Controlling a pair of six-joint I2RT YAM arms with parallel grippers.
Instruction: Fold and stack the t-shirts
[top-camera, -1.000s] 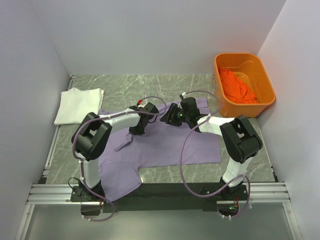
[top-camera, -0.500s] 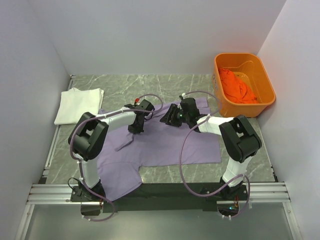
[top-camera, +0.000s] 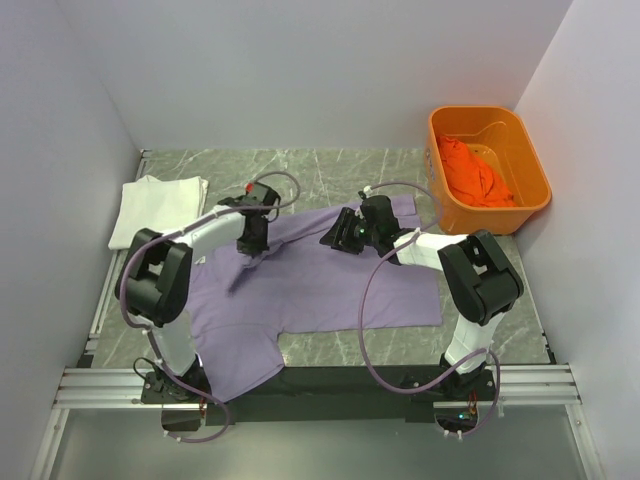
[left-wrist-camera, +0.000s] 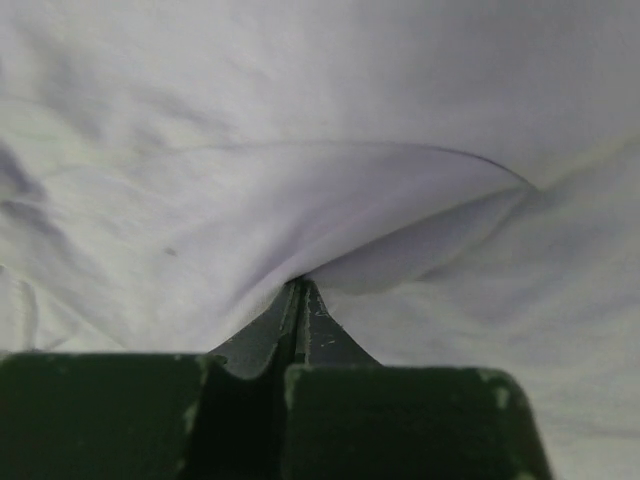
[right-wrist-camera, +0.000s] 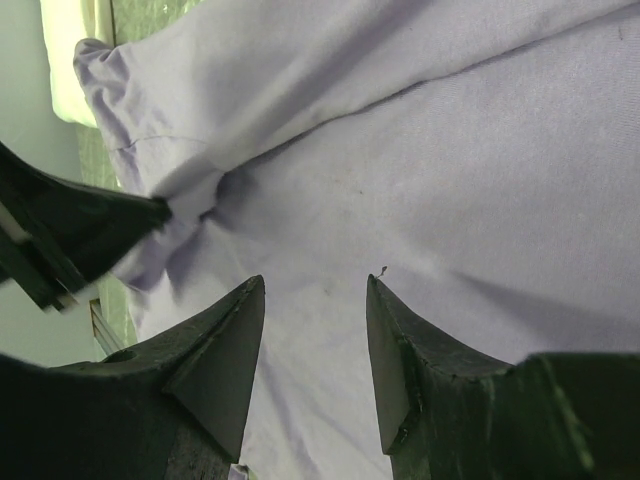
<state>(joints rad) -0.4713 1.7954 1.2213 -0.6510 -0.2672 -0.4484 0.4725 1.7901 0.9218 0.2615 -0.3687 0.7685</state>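
The lavender t-shirt (top-camera: 330, 290) lies spread over the middle of the table, one sleeve hanging toward the near edge. My left gripper (top-camera: 247, 250) is shut on a pinched ridge of its cloth near the left shoulder; in the left wrist view the fabric (left-wrist-camera: 300, 180) tents up from the closed tips (left-wrist-camera: 298, 287). My right gripper (top-camera: 331, 240) hovers open just over the shirt's upper middle, with only flat cloth (right-wrist-camera: 450, 180) between its fingertips (right-wrist-camera: 315, 285). The white t-shirt (top-camera: 158, 208) lies folded at the back left. The orange t-shirt (top-camera: 473, 172) is bunched in the tub.
The rigid orange tub (top-camera: 490, 115) stands at the back right against the wall. Grey walls close in the table on three sides. Marble tabletop (top-camera: 330, 170) shows behind the lavender shirt. The left gripper's dark body (right-wrist-camera: 70, 235) shows at the left of the right wrist view.
My left gripper closed on the lavender cloth and moved left and back, dragging a fold with it. The right arm stayed put.
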